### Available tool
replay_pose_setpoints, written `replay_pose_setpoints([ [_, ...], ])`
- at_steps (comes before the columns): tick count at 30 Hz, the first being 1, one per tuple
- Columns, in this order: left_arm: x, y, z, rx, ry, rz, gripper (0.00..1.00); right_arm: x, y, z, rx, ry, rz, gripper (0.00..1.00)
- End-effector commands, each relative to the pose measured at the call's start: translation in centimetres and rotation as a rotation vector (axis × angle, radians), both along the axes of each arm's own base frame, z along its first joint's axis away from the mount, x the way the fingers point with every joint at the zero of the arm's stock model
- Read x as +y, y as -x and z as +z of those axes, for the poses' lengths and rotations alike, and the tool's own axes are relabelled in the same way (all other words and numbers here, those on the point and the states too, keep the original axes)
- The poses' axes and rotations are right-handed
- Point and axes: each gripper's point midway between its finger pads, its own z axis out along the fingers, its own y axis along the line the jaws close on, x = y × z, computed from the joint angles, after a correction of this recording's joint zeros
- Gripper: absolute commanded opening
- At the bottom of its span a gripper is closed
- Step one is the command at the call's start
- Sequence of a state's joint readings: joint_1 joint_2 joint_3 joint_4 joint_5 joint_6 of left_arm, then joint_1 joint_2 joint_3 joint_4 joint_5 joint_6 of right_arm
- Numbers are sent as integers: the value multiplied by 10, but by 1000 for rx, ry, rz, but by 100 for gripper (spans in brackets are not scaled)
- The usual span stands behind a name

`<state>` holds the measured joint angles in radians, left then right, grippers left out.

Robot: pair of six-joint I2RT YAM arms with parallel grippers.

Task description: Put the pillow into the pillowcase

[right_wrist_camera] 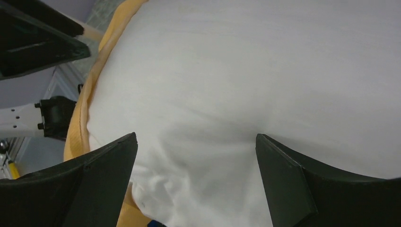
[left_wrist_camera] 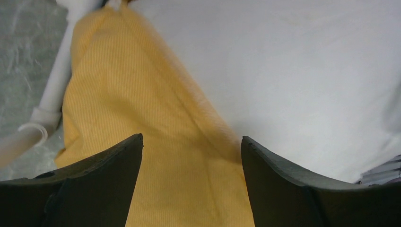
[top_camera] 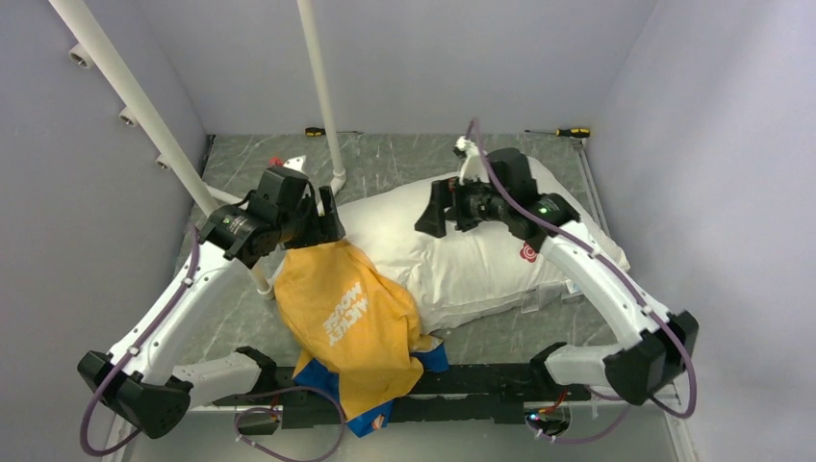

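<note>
The pillowcase point(top_camera: 351, 322) lies yellow side up at 6 to 7 o'clock, its near end hanging over the table point(top_camera: 404, 159) edge with blue showing beneath. Its far end overlaps the left end of the pillow point(top_camera: 462, 260), which stretches from centre toward 2 o'clock. The left gripper point(top_camera: 325, 231), jaws wide, hovers at the case's far edge. The right gripper point(top_camera: 428, 217), jaws also wide, hangs over the pillow at 1 o'clock.

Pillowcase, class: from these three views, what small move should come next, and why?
Probably lower and close the left end effector on the pillowcase edge beneath it. Its jaws stand open over that yellow fabric beside the pillow, and most of the pillow lies uncovered, so the case needs gripping before pulling.
</note>
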<state>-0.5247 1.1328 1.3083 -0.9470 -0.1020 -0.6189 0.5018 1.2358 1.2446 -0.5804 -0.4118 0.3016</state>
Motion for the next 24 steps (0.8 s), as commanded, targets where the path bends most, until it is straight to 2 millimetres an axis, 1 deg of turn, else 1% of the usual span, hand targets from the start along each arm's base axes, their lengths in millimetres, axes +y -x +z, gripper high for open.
replay_pose_setpoints([
  [1,-11,5,-15,68,123,30,76,35,-7,24,-78,-54,102,99],
  [2,-16,5,-17,73,145,15,72,41,-8,25,-80,-62,116,99],
  [3,-21,5,-17,71,171,-5,65,47,-8,28,-85,-67,132,99],
  [4,-24,4,-18,66,183,-11,60,52,-7,27,-85,-63,147,99],
  [6,-23,2,-14,47,189,-5,34,61,-8,27,-95,-53,165,99],
  [7,-21,1,-10,34,186,4,18,64,-8,26,-94,-49,174,99],
  [8,-19,0,-4,17,184,11,7,66,-8,24,-93,-49,185,98],
  [9,-18,0,2,-2,185,10,1,69,-6,22,-91,-55,200,97],
  [11,-17,-2,16,-41,190,5,0,74,-1,14,-75,-67,234,95],
  [13,-22,-3,29,-74,209,-29,0,81,5,1,-45,-70,269,89],
  [17,-43,-10,59,-155,294,-131,0,91,21,-28,25,-78,334,76],
  [18,-50,-12,66,-170,314,-160,0,93,24,-31,36,-85,340,71],
  [19,-55,-14,73,-186,331,-186,0,95,27,-34,52,-103,348,65],
  [20,-63,-17,81,-204,355,-216,0,97,30,-36,64,-125,355,54],
  [21,-71,-20,90,-221,382,-248,0,99,32,-37,81,-147,357,41],
  [22,-79,-23,99,-237,410,-282,0,102,36,-38,96,-179,371,31],
  [24,-97,-33,116,-261,467,-339,0,108,42,-39,136,-238,393,16],
])
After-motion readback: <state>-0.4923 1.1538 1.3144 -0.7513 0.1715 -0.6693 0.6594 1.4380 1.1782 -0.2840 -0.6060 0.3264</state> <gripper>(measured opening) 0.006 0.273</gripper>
